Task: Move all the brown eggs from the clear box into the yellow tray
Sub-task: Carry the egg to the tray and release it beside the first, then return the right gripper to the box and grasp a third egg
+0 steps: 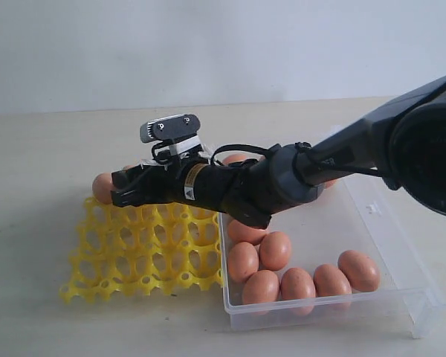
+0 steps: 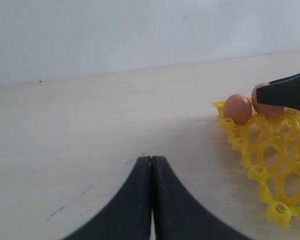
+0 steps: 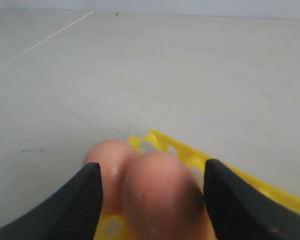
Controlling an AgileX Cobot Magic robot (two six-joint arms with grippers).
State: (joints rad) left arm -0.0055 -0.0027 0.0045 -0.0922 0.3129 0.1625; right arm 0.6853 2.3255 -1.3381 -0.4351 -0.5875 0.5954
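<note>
placing: r fingers (image 3: 85,200) straddle an egg (image 3: 162,195) at yellow tray (image 1: 134,253) corner, gap one side, seems released. l fingers (image 2: 135,200) clenched, empty. next: lift clear, back to clear box (image 1: 386,223).

The left gripper (image 2: 151,161) is held well above the pale worktop (image 2: 90,130), its two black fingers (image 2: 132,200) pressed together along a thin seam, with nothing between them. Well off to one side, a corner of the yellow tray (image 2: 256,173) shows its open lattice of cups and pegs. Two brown eggs sit at the tray's far corner: one egg (image 2: 238,108) in full sight, and a second egg (image 2: 264,106) just beside it, partly covered by a black finger (image 2: 289,95) of the other arm. Whether that finger touches the shell cannot be told. A plain white wall (image 2: 140,35) stands behind.
</note>
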